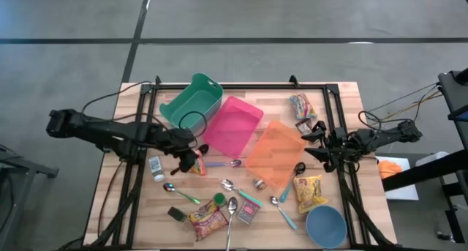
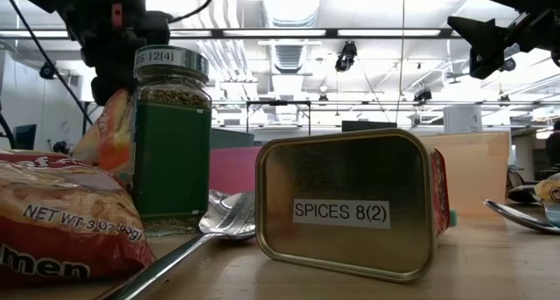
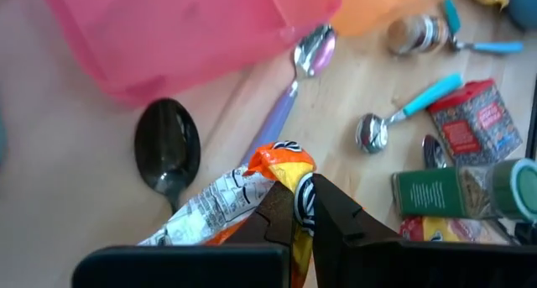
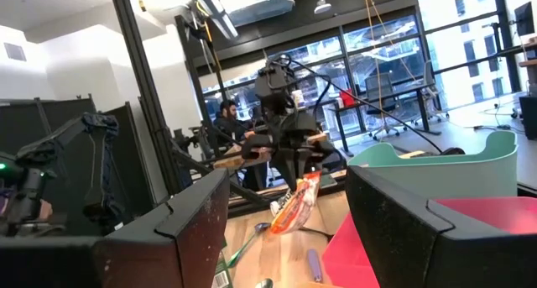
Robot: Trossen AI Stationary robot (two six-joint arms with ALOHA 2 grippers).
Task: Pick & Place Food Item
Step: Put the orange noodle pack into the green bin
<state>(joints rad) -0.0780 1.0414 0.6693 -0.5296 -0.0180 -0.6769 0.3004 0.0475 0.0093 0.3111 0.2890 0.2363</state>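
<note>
The left claw is clamped on an orange-and-white snack packet, lifted above the bench just beside the pink bin. Farther right, the right claw hangs with its fingers apart and empty, near the orange bin.

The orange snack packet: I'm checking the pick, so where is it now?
In the high view the orange snack packet hangs from the shut left gripper, left of centre, just off the pink bin and above the purple spoon.
</note>
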